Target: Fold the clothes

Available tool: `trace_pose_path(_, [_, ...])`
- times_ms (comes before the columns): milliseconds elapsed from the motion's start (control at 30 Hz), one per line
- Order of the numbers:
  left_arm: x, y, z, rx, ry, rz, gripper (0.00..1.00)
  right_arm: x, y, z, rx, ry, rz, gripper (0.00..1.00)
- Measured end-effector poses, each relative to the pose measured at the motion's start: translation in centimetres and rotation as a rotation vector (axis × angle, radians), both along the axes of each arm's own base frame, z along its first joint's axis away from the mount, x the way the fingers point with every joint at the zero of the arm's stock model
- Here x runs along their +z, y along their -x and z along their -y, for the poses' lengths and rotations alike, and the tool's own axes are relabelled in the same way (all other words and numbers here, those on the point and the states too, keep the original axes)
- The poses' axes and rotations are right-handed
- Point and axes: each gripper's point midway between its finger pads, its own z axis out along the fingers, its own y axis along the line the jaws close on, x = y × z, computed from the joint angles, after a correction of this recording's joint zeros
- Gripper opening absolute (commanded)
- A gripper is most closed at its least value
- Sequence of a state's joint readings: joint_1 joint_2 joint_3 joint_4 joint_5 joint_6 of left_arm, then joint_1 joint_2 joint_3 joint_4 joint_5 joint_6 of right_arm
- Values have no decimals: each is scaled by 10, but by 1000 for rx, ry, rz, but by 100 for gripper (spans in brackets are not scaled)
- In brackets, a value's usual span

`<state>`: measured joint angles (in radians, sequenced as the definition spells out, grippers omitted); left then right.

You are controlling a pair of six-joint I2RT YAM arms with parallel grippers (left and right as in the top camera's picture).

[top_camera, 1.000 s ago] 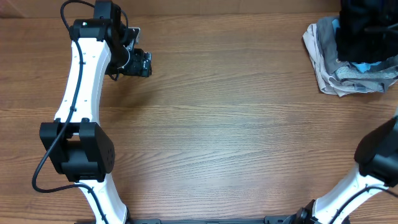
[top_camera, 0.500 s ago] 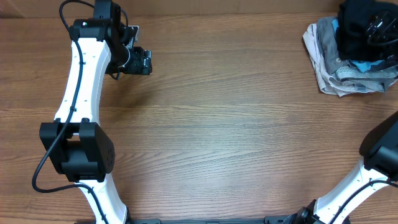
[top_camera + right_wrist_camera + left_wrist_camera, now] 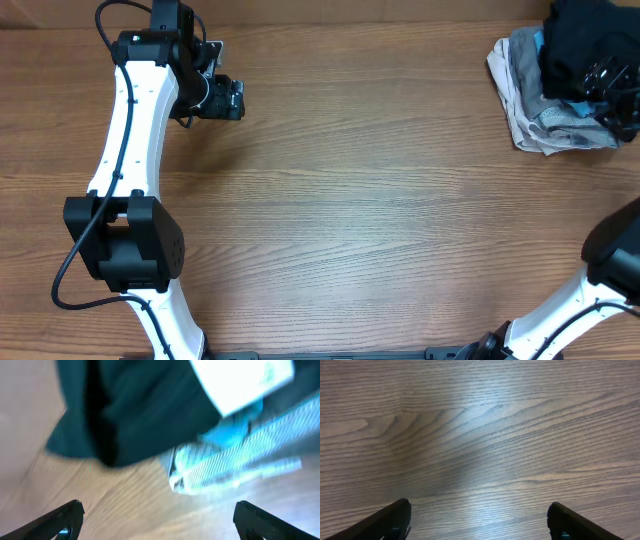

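Observation:
The clothes lie in a pile (image 3: 530, 115) at the far right of the table: grey and beige pieces below, a black garment (image 3: 575, 40) on top and a bit of blue showing. My right gripper (image 3: 610, 92) hovers over the pile's near right edge. In the right wrist view it (image 3: 160, 520) is open with only wood between its fingers, just off the dark garment (image 3: 140, 410), which has a white label (image 3: 240, 377), and a striped light-blue cloth (image 3: 240, 462). My left gripper (image 3: 225, 100) is at the far left, open (image 3: 479, 521) over bare wood.
The brown wooden table (image 3: 380, 200) runs wide between the two arms. The left arm's white links (image 3: 130, 140) stretch along the left side. The right arm's base (image 3: 610, 250) stands at the near right.
My right gripper has opened and let go of the black garment, which now rests on the pile. It has drawn back toward the near edge. The left arm has stayed put.

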<state>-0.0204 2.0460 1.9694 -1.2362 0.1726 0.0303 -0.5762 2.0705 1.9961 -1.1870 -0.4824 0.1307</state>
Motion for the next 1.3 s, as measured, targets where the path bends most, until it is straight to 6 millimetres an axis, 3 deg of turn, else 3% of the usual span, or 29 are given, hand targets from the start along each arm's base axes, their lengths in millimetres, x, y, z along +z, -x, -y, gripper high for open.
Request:
trace_pose_path(133, [0,-1,0,3,1,3,92,20,16,-11,20,3,-9,100])
trace_pose_path(333, [1,-4,0,2,1,18,95,45,-3,1,84,135,139,100])
trace_pose_path(400, [2,-6,0,3,1,25,100,47,-6,1,101,151,154,99])
trace_pose_path(500, [3,-9,0,4,2,39,100,51,-10,-8,163,157,188,99])
trace_pose_path(600, [5,-16,0,5,3,69,100,62,-16,-30,252,171,240,100])
trace_pose_path(767, [6,-20,0,4,3,83,100,104,-21,-99,429,231,352,100])
trace_pose_path(967, [6,-20,0,4,3,84,100,161,2,-215,670,277,485,100])
trace_pose_path(1067, [6,-20,0,4,3,84,100,173,17,-267,766,252,520,100])
trace_pose_path(1300, [6,-20,0,5,3,84,100,172,49,-374,900,97,486,100])
